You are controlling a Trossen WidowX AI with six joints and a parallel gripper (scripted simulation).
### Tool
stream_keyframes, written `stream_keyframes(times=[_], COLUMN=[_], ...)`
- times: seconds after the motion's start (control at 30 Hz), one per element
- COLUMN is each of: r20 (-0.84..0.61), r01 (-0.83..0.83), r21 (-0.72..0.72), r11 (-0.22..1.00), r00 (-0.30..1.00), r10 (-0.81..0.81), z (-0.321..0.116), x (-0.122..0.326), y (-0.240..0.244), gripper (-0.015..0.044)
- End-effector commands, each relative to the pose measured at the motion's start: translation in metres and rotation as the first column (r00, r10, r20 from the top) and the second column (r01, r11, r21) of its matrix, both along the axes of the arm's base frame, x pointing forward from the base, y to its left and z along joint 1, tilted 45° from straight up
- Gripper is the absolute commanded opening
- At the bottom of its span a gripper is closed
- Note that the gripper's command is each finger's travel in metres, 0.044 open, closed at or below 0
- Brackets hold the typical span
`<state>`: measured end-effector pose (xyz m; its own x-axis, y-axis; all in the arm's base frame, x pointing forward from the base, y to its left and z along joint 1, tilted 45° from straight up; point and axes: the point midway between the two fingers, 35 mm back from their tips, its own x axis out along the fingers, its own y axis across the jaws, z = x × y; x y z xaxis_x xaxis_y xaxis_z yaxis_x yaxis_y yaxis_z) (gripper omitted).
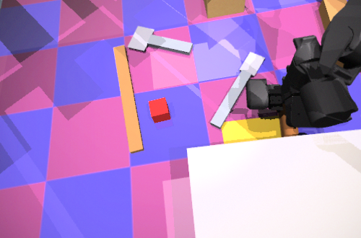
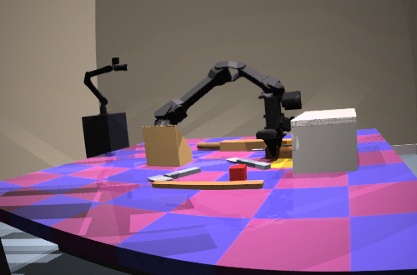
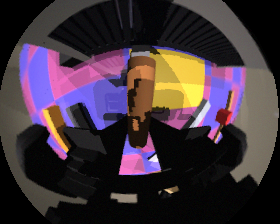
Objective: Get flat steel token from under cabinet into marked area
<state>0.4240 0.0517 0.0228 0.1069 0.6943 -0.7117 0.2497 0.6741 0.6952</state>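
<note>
Handle [image 1: 289, 127] [image 2: 286, 152] [image 3: 141, 95], brown and round, is what we have in the gripper [image 1: 268, 113] [image 2: 273, 155] [image 3: 138, 118]; the jaws are closed on it, upright above the table [image 1: 87, 137] [image 2: 292, 242]. In the wrist view the handle points to twelve, a bit of grey at its far end. The token we cannot see in any view, so we cannot tell just where it lies; it may well be hidden by the cabinet [image 1: 274, 187] [image 2: 325, 146].

Taking the top view as our dial, the cabinet sits at about five o'clock. The yellow area [image 1: 250, 130] [image 2: 281, 163] [image 3: 182, 75] shows along the cabinet's top edge, just left of the handle. One grey tool [image 1: 230, 99] [image 2: 252, 163] [image 3: 201, 114] slants from one toward seven, its lower end near the yellow. The other grey tool [image 1: 171, 44] [image 2: 183, 172] lies toward eleven. A red cube [image 1: 159, 109] [image 2: 238, 172] [image 3: 223, 117] sits at nine from the gripper, an orange bar [image 1: 128, 101] [image 2: 208, 185] just beyond it, apart. At twelve stands the wedge [image 1: 225, 1] [image 2: 162, 146] that bears our arm [image 1: 314, 61] [image 2: 199, 87].
</note>
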Motion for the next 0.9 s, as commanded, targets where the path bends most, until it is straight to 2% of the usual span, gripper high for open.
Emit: stream_keyframes(times=[0.0, 0.87], r20=[0.004, 0.003], r01=[-0.002, -0.002], r21=[0.002, 0.001], r11=[1.0, 1.0], r00=[1.0, 1.0], r10=[0.002, 0.002], z=[-0.003, -0.025], x=[0.002, -0.006], y=[-0.003, -0.023], gripper=[0.0, 0.0])
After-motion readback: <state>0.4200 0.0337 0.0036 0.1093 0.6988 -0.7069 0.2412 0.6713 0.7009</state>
